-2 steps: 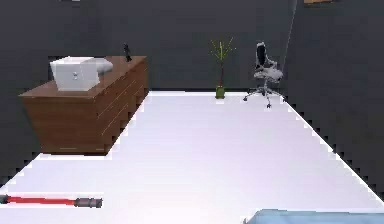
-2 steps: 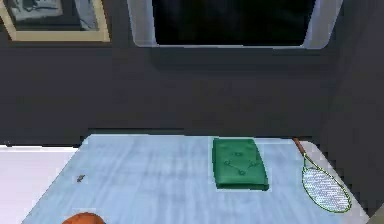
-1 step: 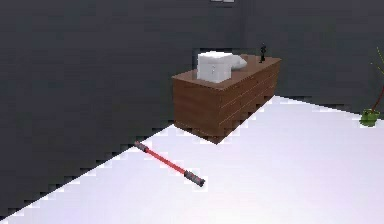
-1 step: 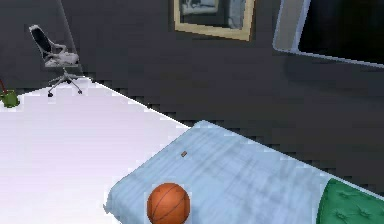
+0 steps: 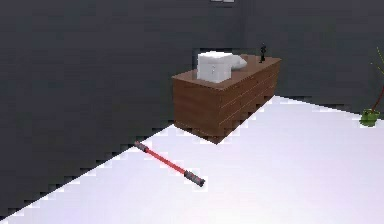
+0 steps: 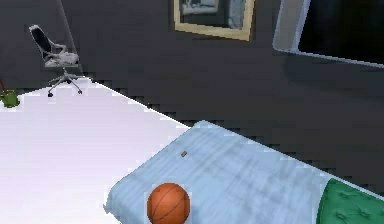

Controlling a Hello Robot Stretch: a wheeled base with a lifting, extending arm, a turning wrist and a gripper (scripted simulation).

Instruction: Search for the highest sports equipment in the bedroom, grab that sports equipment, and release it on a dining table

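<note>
The ball [image 6: 168, 203] lies on the bed [image 6: 250, 165], so it seems higher than the bat [image 5: 170, 164] on the floor [image 5: 300, 170] near the dresser [image 5: 225, 95], and is likely the one to grab; the gripper's state I cannot tell.

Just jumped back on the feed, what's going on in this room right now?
The robot looks to be at the search stage in the bedroom. Ahead stands a wooden dresser with a white box on top, and a red bat lies on the floor in front of it. On the arm's side, an orange basketball rests on the light-blue bed, so it sits higher than the bat. An office chair stands by the far wall.
</note>
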